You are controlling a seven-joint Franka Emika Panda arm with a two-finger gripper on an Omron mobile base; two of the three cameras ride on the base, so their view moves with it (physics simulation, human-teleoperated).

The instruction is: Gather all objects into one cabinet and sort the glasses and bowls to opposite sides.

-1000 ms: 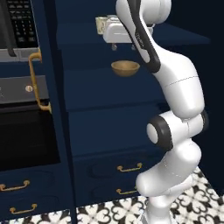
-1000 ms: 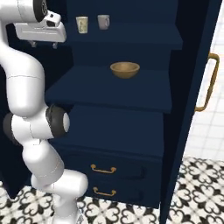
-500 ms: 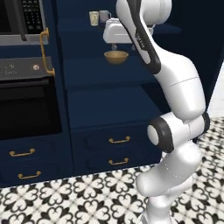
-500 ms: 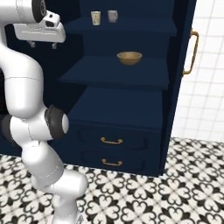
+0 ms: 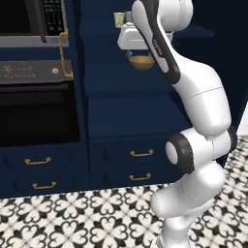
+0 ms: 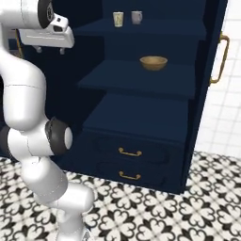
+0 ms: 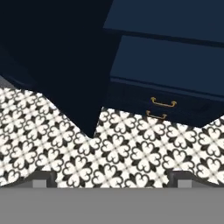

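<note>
The tall navy cabinet (image 6: 141, 82) stands open, its door with the curved brass handle (image 6: 220, 59) swung out to the right. On its top shelf are a cream tumbler (image 6: 118, 19) and, to its right, a grey-beige handled mug (image 6: 136, 17). One shelf lower sits the tan wooden bowl (image 6: 153, 62). In the left base view the tumbler (image 5: 118, 19) and bowl (image 5: 141, 61) peek out beside my hand. My gripper (image 6: 50, 50) hangs high, left of the shelves and well short of them, open and empty. In the hand view its fingertips (image 7: 43, 177) stand wide apart over the floor.
Low navy drawers with brass pulls (image 6: 129, 152) sit under the shelves. A black oven (image 5: 36, 111) and a microwave (image 5: 29, 19) fill the wall to the left, with a brass handle (image 5: 63, 53) beside them. Patterned black-and-white tile floor (image 6: 141, 212) lies in front.
The whole picture has shifted and more floor shows, so the base has driven back from the cabinet. The arm keeps its raised pose and the gripper stays open.
</note>
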